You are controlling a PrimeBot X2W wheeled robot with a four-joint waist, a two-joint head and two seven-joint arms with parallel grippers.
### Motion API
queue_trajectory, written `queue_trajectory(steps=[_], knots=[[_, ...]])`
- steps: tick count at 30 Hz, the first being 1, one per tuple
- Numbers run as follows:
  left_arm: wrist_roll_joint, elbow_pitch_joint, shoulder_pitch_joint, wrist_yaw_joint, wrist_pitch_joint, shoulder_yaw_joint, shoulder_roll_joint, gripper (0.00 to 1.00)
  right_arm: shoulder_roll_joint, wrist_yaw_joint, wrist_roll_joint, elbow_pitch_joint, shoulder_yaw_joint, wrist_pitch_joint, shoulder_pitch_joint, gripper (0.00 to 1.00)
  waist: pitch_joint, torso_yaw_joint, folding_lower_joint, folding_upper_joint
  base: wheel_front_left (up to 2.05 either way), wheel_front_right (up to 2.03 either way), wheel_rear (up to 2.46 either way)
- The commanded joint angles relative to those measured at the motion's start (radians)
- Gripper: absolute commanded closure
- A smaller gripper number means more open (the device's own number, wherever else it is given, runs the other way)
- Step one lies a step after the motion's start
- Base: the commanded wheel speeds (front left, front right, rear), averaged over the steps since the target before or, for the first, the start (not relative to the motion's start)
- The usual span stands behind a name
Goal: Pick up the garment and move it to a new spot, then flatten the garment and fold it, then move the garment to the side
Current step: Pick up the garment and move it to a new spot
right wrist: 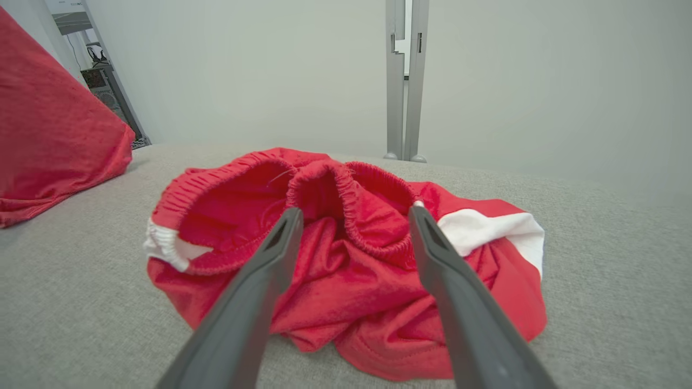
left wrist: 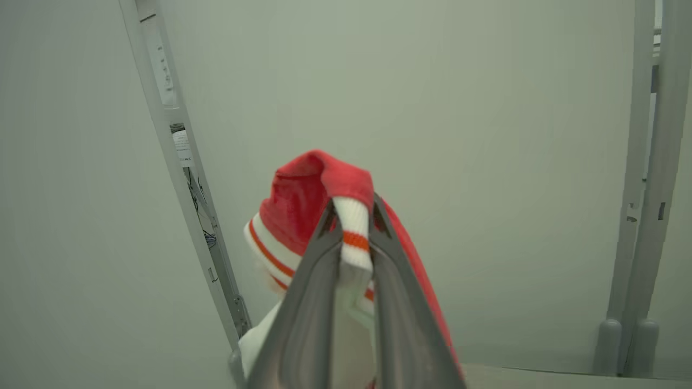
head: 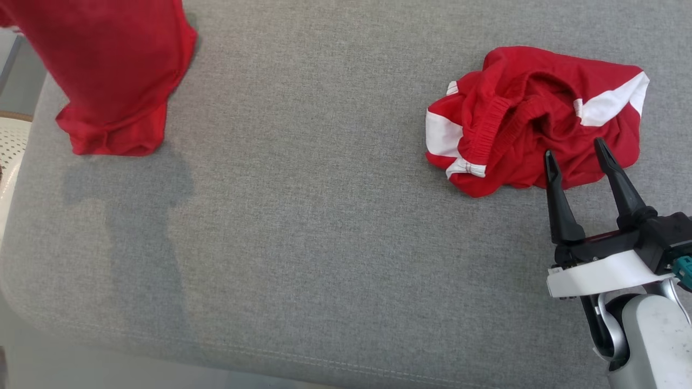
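- Head view: a red garment hangs down from beyond the top left corner. Its lower hem is bunched where it meets the grey padded surface, and its shadow falls on the cloth below it.
- Left wrist view: the left gripper is pinched narrow on that red garment. A white ribbed cuff with an orange stripe is caught between the two fingers, and red cloth is bunched above the tips. A second striped white band shows to the left of the fingers.
- Behind the held cloth stand a pale wall and slanting metal posts.
- Head view again: a crumpled pair of red-and-white shorts lies on the right side of the surface, well apart from the hanging garment.
- The right gripper is spread wide and holds nothing. Its two dark fingers point at the near edge of the shorts, the tips over the red cloth.
- Right wrist view: the right gripper frames the heap of shorts, with the elastic waistband folded in loops just past the fingertips. I cannot tell whether the tips touch the fabric.
- At that view's left edge the red garment hangs with its bottom on the grey surface.
- A white perforated object sits past the surface's left edge.
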Motion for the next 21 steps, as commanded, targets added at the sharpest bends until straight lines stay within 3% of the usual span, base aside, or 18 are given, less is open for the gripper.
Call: queue_trajectory(steps=[1,17,18,19,20,21], knots=[[-0.006,0.018,0.029,-0.009,-0.003,0.012,-0.009,1.00,-0.007,-0.001,-0.003,-0.008,0.001,0.003,-0.013,0.00,0.018,-0.015,-0.0001,0.0000,0.00,0.00,0.00],[0.002,0.275,0.202,-0.067,-0.002,0.097,-0.117,1.00,-0.024,-0.001,-0.005,-0.038,-0.012,0.022,-0.020,0.00,0.077,-0.043,-0.0001,0.0000,0.00,0.00,0.00],[0.003,0.283,0.200,-0.067,-0.002,0.105,-0.118,0.85,-0.022,-0.001,-0.006,-0.038,-0.009,0.023,-0.023,0.00,0.079,-0.045,-0.0001,0.0000,0.00,0.00,0.00],[0.006,0.287,0.199,-0.067,-0.002,0.111,-0.120,0.56,-0.022,-0.001,-0.006,-0.037,-0.007,0.024,-0.026,0.00,0.080,-0.046,-0.0001,0.0000,0.00,0.00,0.00],[0.014,0.287,0.198,-0.064,-0.002,0.117,-0.120,0.00,-0.022,-0.001,-0.005,-0.036,-0.007,0.024,-0.029,0.00,0.080,-0.048,-0.0001,0.0000,0.00,0.00,0.00],[0.020,0.279,0.194,-0.057,-0.002,0.125,-0.116,0.00,-0.020,-0.001,-0.005,-0.035,-0.007,0.023,-0.030,0.00,0.079,-0.049,-0.0001,0.0000,0.00,0.00,0.00]])
